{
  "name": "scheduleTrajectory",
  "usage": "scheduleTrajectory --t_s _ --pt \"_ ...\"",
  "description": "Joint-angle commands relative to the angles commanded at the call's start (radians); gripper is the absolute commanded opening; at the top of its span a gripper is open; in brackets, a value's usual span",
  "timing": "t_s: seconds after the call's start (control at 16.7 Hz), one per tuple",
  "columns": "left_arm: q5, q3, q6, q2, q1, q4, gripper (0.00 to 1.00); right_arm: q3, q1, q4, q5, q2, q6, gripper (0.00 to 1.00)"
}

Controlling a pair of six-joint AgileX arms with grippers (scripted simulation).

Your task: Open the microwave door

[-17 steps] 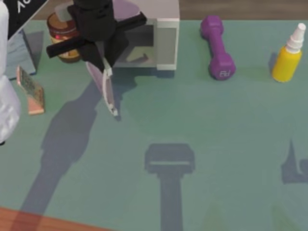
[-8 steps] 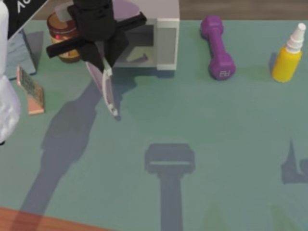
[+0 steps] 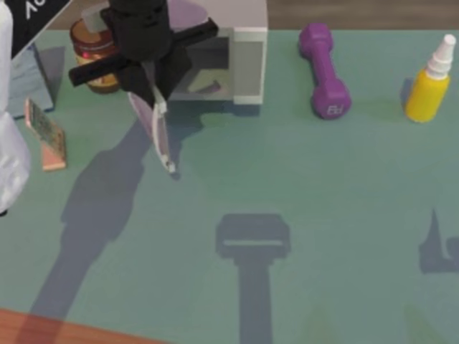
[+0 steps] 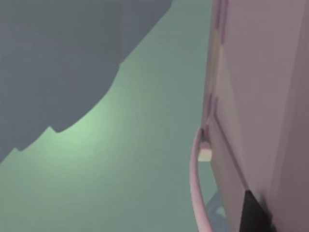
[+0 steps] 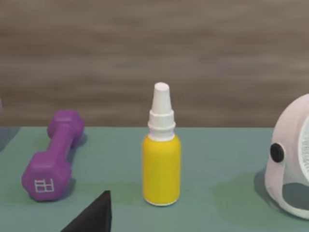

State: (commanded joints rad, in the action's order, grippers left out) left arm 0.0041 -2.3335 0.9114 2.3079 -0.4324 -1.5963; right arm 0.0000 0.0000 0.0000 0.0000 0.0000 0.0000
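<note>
The silver-grey microwave (image 3: pixel 240 50) stands at the back of the table, left of centre, with its cavity showing. The microwave door (image 3: pixel 161 136) is swung out toward the front and appears edge-on as a thin pinkish panel. My left gripper (image 3: pixel 153 97) sits over the door's top edge and is shut on it. In the left wrist view the door panel (image 4: pixel 260 96) fills one side, its curved handle (image 4: pixel 194 183) runs beside it, and one black finger (image 4: pixel 253 215) presses on the panel. My right gripper (image 5: pixel 94 217) shows only as a dark tip, parked at the right.
A purple dumbbell (image 3: pixel 324 72) lies right of the microwave and a yellow bottle (image 3: pixel 429 79) stands at the far right. A brown jar (image 3: pixel 93 54), a grey block (image 3: pixel 29 72) and a small pink stand (image 3: pixel 46 132) are at the left. A white fan (image 5: pixel 294 164) stands beside the bottle.
</note>
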Motion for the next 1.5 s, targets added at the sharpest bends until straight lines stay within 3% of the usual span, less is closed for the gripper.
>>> scheduleTrajectory --t_s 0.66,1.5 --pt "-0.001 0.17 -0.058 -0.101 0.044 0.069 0.0 0.0 0.0 0.0 0.0 0.0 0.0 1.0" --pt "-0.001 0.17 -0.058 -0.101 0.044 0.069 0.0 0.0 0.0 0.0 0.0 0.0 0.0 1.0"
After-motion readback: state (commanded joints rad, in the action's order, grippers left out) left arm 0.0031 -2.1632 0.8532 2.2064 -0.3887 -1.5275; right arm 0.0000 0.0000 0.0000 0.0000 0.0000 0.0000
